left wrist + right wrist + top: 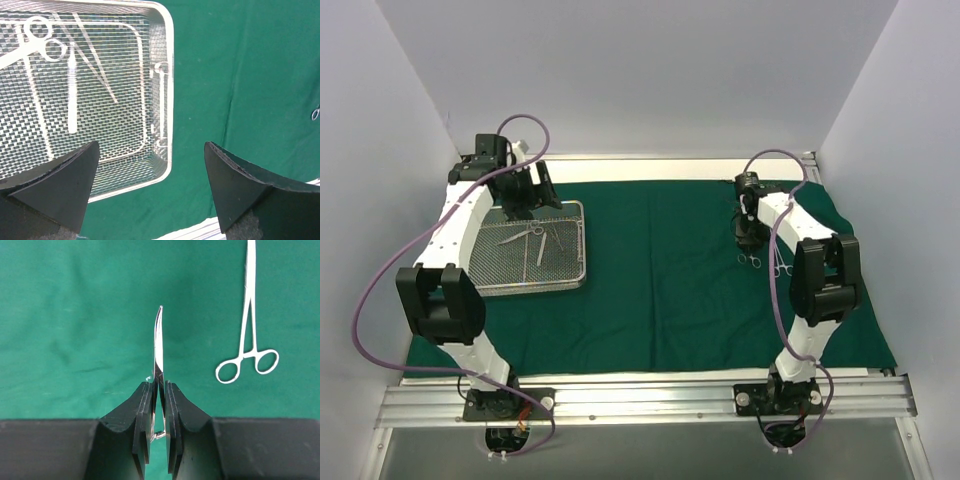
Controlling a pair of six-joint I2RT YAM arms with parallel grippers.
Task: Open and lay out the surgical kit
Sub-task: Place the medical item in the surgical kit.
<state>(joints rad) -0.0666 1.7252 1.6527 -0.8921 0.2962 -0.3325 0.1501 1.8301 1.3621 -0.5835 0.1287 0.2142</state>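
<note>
I am looking at the dark green cloth lying opened out flat across most of the table. The wire-mesh tray is sitting on its left part, just ahead of my left arm. Three slim steel pieces are resting inside the tray: a ring-handled clamp, a pair of tweezers just beside it, and a thin pointed instrument lying slantwise next to those. On the right part of the cloth, well apart from the tray, I am holding a curved instrument in the right gripper. Its jaws are pressing together on the shank, and the curved tip is sticking out ahead of the fingers over the green fabric. I cannot tell whether that tip is touching the cloth. Just beside it, to the right in the wrist view, a second clamp is lying flat on the cloth, its two rings pointing back toward the gripper. The left gripper is hanging over the far end of the tray with its jaws spread wide and nothing between them. One finger is showing over the mesh and the other over bare cloth. Both arms are reaching out from the metal rail at the near edge.
</note>
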